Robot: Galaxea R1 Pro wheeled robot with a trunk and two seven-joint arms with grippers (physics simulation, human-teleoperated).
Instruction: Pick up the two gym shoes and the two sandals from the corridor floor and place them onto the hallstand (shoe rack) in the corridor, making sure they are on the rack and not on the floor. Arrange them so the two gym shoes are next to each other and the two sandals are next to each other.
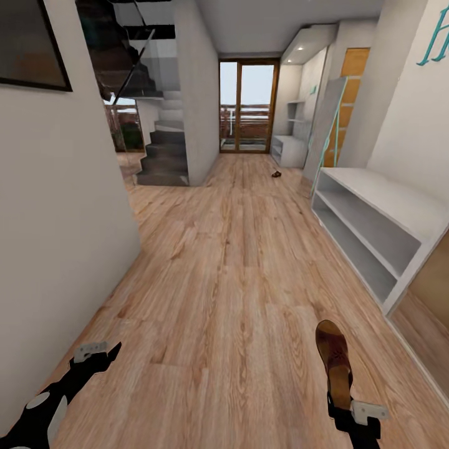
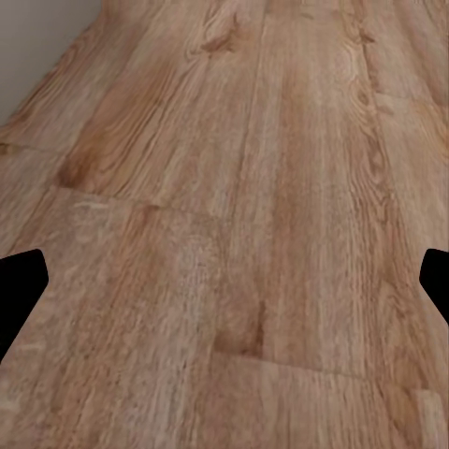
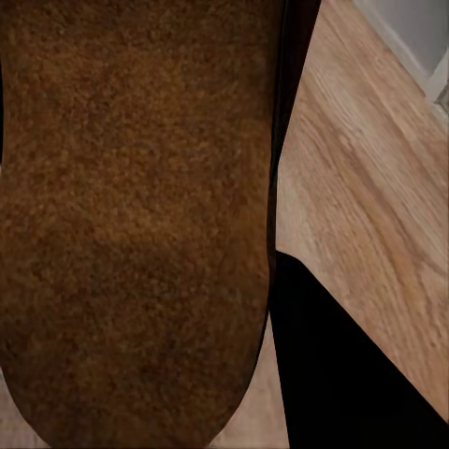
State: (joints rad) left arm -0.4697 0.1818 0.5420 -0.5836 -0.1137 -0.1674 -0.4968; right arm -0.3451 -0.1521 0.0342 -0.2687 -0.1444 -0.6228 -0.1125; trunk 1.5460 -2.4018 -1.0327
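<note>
- Head view: the right gripper (image 1: 342,399) at the lower right grasps a sandal (image 1: 333,358) by its heel end, the toe pointing forward down the corridor, held above the corridor floor (image 1: 231,280). The left gripper (image 1: 103,355) hangs at the lower left, just beside the white wall (image 1: 56,206), carrying nothing. A plain white two-shelf bench (image 1: 374,218) stands along the right wall. Far down the corridor, near the glass door (image 1: 248,106), a second sandal (image 1: 276,174) lies on the planks, and the hallstand (image 1: 288,146) with its staggered upper shelves stands at the right beyond it.
- Left wrist view: the two dark fingertips (image 2: 21,285) sit wide apart at the picture's edges, released, with bare wood planks between them.
- Right wrist view: the sandal's brown sole surface (image 3: 131,215) lies close to the camera, a dark finger (image 3: 346,374) alongside it, wood floor beyond.
</note>
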